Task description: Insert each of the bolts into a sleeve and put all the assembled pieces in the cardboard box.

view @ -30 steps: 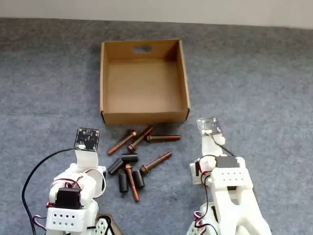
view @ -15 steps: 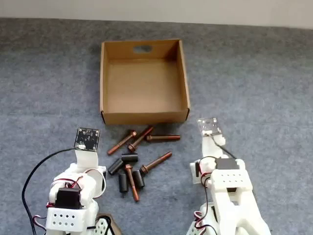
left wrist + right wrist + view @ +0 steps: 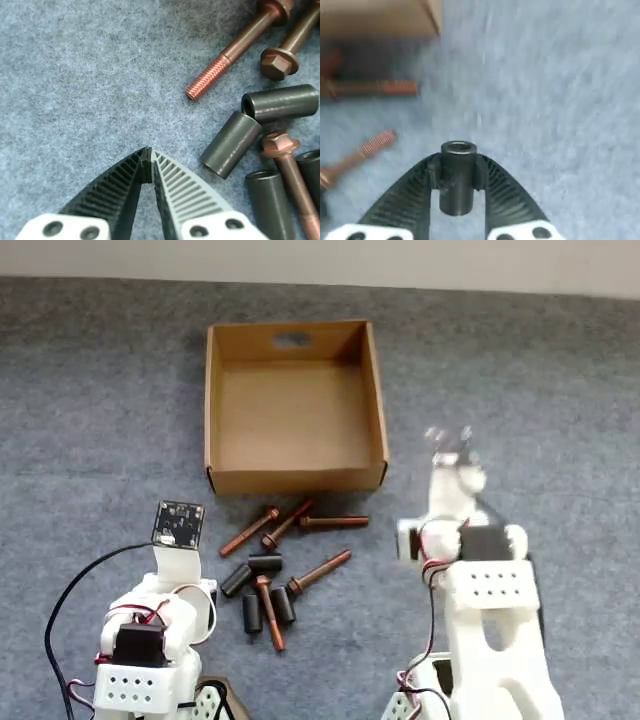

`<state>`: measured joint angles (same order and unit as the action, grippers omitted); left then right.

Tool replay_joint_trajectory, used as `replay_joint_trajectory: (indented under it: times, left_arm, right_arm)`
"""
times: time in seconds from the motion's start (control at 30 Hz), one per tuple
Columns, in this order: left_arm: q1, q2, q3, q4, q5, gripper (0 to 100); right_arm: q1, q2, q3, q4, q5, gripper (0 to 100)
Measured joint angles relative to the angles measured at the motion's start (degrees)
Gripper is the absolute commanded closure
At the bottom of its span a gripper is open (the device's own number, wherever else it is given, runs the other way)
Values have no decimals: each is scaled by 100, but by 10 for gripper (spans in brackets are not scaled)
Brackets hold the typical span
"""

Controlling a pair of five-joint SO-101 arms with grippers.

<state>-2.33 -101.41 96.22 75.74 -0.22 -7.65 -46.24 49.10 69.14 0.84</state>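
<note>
Clenched on a sleeve [image 3: 456, 185], the right gripper [image 3: 457, 165] has just risen off the counter [image 3: 560, 100], so a nearby bolt [image 3: 375, 88] comes next; left gripper [image 3: 150, 161] clenched, empty.

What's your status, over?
Right gripper shut on a sleeve. Left gripper shut, empty. Bolts loose on carpet, cardboard box empty. Nothing in the way.

L arm [image 3: 150, 635] folded at near-left of table, wrist pitched down. L gripper [image 3: 150, 159] closed, tips touching. R arm [image 3: 488, 610] at near-right, stretched fwd. R gripper [image 3: 457, 167] clamped on sleeve [image 3: 456, 192], one finger per side, open end at tips.
</note>
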Motion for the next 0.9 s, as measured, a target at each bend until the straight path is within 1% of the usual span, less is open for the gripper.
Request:
replay_joint_trajectory:
  times: [0.07,0.13,0.37,0.47,0.57,0.63,0.73,0.83,0.9]
  left_arm:
    - [0,0,0,0,0,991]
    - [0,0,0,0,0,991]
    - [0,0,0,-18,0,990]
    - [-97,0,0,-369,0,989]
    - [-695,0,-9,-1020,-158,989]
    - [-1231,0,-18,-1618,-730,989]
    - [-1952,0,-18,-2505,-2092,989]
    - [-2374,0,-53,-3024,-3297,989]
    - [-2629,9,-281,-3130,-3429,989]
  right_arm:
    - [-220,-9,-176,-44,-343,991]
    - [-448,0,-53,-325,-607,991]
    - [-545,0,1495,-2180,-1029,992]
    - [-554,0,1714,-2435,-1090,992]
    - [-554,0,1767,-2497,-1108,992]
    - [-545,0,1837,-2523,-1108,992]
    - [-519,0,1846,-2523,-1108,992]
    - [-519,0,1846,-2541,-1108,992]
    - [-501,0,1846,-2541,-1108,992]
